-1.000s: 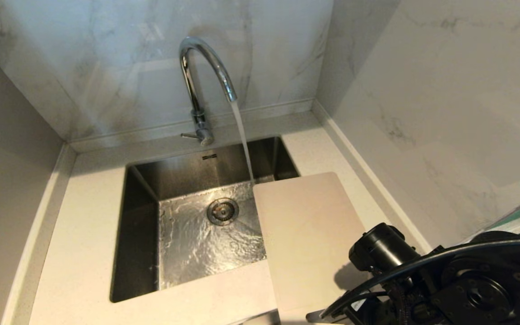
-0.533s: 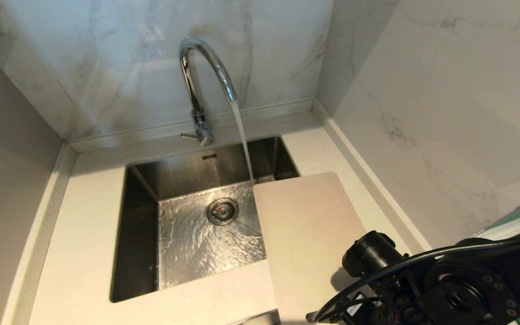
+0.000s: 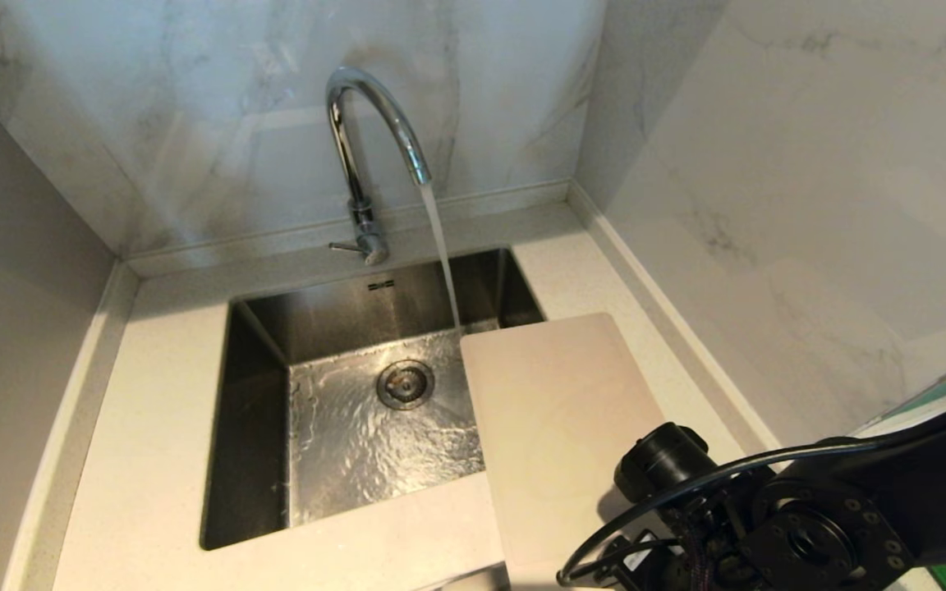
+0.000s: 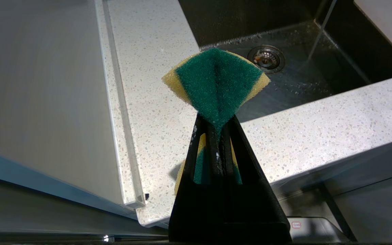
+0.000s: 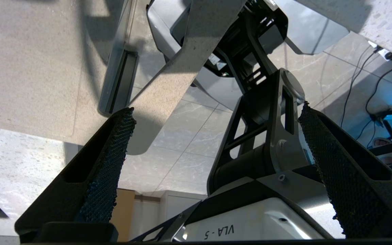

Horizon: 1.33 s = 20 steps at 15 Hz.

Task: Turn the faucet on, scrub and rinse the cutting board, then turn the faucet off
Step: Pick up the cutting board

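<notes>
While water ran from the faucet (image 3: 376,131) in a steady stream into the steel sink (image 3: 259,345), the cutting board (image 3: 559,427) lay flat on the counter (image 3: 153,460) just to the right of the basin, its left edge hanging over the sink's right side. The stream fell close beside the board's far left corner and rippled across the sink floor around the drain (image 3: 405,383). The faucet's thin lever stuck out to the left at its base.

At the lower right of the head view, the right arm (image 3: 810,525) reached in over the near end of the board. Seen from its wrist, the right gripper (image 5: 216,136) stood spread wide with nothing between its textured pads (image 5: 111,163), pointed back toward the robot's own body, with the board's slot handle just beyond one fingertip.

The left gripper (image 4: 216,136) was clenched on a sponge (image 4: 216,80), green scouring face on yellow foam, pinched so that it fanned out past the fingertips. It hung over the front edge of the counter, near the sink's left front corner.
</notes>
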Motion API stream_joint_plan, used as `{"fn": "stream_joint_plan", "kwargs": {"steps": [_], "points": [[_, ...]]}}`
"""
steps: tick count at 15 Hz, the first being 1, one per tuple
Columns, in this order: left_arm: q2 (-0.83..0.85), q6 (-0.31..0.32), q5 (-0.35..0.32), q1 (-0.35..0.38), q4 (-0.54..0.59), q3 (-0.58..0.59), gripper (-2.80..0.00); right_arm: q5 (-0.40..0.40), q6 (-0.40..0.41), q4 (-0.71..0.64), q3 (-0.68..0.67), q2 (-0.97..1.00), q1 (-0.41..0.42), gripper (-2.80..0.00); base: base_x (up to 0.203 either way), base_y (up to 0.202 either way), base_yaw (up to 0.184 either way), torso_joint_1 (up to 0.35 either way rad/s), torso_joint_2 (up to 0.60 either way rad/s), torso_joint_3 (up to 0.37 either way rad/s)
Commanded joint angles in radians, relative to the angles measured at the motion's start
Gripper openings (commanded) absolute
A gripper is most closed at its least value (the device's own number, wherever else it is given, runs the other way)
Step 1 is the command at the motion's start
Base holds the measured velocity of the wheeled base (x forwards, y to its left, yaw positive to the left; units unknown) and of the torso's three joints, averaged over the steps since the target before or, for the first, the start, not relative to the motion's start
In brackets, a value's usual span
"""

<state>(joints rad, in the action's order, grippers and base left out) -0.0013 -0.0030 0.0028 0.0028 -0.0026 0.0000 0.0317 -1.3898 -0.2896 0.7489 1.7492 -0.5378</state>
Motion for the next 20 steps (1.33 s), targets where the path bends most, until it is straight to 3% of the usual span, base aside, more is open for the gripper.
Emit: {"fn": "stream_joint_plan", "kwargs": {"steps": [1, 20], "points": [[-0.002, 0.000, 0.000, 0.000, 0.000, 0.002, -2.80, 0.001, -0.019, 0.000, 0.003, 0.015, 0.004, 0.00, 0.000, 0.000, 0.000, 0.000, 0.00, 0.000], [-0.002, 0.000, 0.000, 0.000, 0.000, 0.002, -2.80, -0.001, -0.049, 0.058, -0.023, 0.057, 0.021, 0.00, 0.000, 0.000, 0.000, 0.000, 0.00, 0.000]]}}
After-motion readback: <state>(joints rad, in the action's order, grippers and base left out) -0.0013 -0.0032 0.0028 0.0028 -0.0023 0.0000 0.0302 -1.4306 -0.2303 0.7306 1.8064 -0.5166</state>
